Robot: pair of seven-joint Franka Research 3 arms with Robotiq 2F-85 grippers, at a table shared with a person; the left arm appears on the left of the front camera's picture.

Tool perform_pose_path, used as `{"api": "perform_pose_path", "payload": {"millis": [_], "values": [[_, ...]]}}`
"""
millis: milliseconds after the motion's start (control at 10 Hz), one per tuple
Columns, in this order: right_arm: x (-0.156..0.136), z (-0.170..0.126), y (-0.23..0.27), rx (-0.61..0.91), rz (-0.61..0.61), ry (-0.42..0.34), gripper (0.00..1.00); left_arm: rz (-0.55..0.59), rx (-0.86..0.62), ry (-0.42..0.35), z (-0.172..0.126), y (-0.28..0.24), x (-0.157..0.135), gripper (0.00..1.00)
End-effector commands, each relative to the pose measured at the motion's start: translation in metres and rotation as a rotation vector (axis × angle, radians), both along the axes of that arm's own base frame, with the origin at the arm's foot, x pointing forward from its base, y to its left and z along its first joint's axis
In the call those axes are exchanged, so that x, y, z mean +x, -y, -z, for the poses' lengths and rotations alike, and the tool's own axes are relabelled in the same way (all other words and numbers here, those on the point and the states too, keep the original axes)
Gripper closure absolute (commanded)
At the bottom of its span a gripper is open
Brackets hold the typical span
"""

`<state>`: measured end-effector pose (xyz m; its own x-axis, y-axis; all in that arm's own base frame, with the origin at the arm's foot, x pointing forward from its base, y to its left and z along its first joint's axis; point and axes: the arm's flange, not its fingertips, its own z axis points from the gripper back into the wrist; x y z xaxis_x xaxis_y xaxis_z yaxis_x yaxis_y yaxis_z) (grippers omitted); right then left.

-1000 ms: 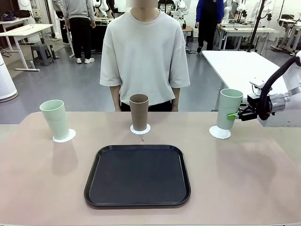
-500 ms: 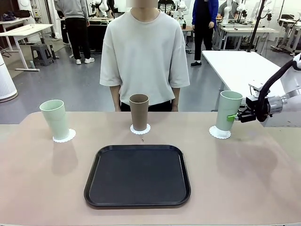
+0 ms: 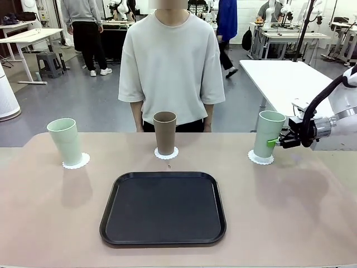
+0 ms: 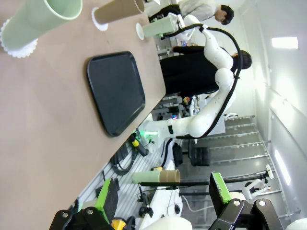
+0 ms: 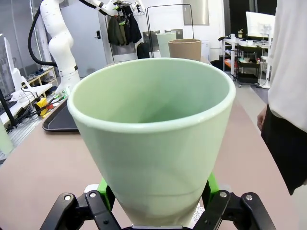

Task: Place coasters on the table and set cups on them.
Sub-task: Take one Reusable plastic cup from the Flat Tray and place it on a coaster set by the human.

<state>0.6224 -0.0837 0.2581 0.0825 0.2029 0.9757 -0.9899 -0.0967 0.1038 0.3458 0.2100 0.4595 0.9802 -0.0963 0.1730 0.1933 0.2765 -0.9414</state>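
Three cups stand along the far side of the table. A pale green cup is on a lacy white coaster at the left. The brown cup is on its coaster in the middle. At the right, my right gripper is shut on the side of the second green cup, which leans slightly with its base at the third coaster. In the right wrist view that cup sits between the green pads. My left gripper is open and holds nothing, well off the table.
A black rounded tray lies bare at the table's near middle. A person stands at the far edge behind the brown cup, hands out of sight. A white table stands behind my right arm.
My right gripper has carried the green cup a little left and down, bringing its base onto the right coaster. The other cups have not moved.
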Motion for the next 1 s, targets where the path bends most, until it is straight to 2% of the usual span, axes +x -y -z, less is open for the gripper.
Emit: {"api": "perform_pose_path", "payload": {"millis": [0,900], "values": [[0.0062,0.0023,0.0024,-0.003,-0.044,0.019,0.17,-0.025,-0.002,-0.009,-0.0032,0.003,-0.0006,0.0],[0.0128,0.0107,0.0042,-0.013,-0.024,0.017,0.17,-0.025,-0.002,-0.009,-0.0032,0.003,-0.0006,0.0]]}}
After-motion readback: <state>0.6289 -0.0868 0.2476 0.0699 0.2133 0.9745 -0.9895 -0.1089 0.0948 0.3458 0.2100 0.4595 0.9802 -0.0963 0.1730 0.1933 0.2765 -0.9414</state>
